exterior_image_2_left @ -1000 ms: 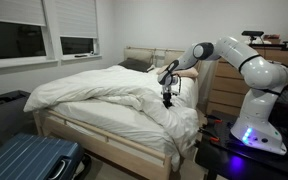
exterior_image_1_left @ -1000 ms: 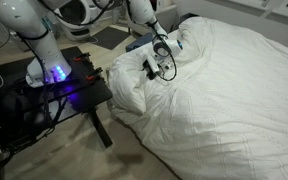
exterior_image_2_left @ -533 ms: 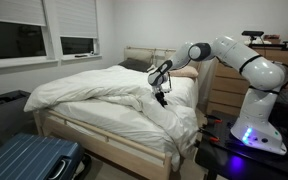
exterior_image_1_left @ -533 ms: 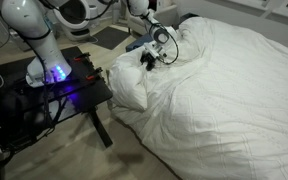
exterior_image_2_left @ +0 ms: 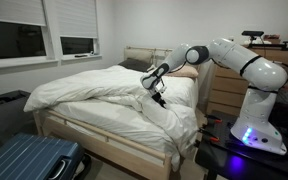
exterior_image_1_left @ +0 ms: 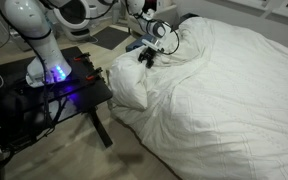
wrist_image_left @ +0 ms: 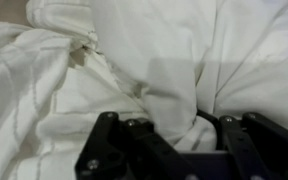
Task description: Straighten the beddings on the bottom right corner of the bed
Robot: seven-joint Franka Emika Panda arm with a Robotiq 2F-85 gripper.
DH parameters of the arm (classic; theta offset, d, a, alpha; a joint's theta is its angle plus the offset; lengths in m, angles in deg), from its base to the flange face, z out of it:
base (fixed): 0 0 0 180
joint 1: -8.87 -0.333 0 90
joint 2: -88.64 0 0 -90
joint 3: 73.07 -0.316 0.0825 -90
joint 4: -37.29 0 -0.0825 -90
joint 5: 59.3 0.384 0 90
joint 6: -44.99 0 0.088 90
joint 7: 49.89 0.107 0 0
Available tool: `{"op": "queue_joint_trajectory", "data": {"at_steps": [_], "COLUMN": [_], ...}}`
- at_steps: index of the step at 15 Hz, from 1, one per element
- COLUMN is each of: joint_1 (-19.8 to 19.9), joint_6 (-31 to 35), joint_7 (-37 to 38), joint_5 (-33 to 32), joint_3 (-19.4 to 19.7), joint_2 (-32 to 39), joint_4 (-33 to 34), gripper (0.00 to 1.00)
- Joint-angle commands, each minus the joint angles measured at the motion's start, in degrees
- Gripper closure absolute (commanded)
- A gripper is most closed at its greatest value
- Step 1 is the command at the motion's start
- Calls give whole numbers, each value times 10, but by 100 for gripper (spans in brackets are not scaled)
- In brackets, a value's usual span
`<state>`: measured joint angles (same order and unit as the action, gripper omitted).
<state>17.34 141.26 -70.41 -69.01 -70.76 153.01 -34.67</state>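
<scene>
The white beddings [exterior_image_1_left: 224, 90] cover the whole bed and bunch into a thick fold at the corner near the robot. In both exterior views my gripper [exterior_image_1_left: 147, 57] [exterior_image_2_left: 156, 92] sits low on that bunched fold, on the bed's side nearest the robot base. The wooden frame of the bed [exterior_image_2_left: 84, 138] shows below the beddings [exterior_image_2_left: 94, 95]. In the wrist view a ridge of the white beddings [wrist_image_left: 134, 50] runs between the black fingers of my gripper [wrist_image_left: 179, 125], which are closed on it.
The black robot stand [exterior_image_1_left: 59, 90] with blue lights sits close to the bed's corner. A blue suitcase [exterior_image_2_left: 29, 160] lies on the floor at the foot. A wooden dresser [exterior_image_2_left: 219, 90] and a pillow [exterior_image_2_left: 184, 73] are behind the arm.
My gripper has just closed on the fold of beddings.
</scene>
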Motion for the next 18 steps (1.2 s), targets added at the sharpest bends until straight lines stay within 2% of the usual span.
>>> {"op": "queue_joint_trajectory", "data": {"at_steps": [1, 6, 12, 18], "joint_1": [-51, -107, -175, -222], "joint_6": [-20, -15, -41, -32], "joint_7": [-3, -8, 0, 0], "joint_5": [-41, -103, -108, -118], "joint_3": [-10, -26, -54, -71], "joint_2": [-16, -41, -53, -63], "joint_4": [-7, -31, -22, -35], "gripper": [100, 100, 100, 100]}}
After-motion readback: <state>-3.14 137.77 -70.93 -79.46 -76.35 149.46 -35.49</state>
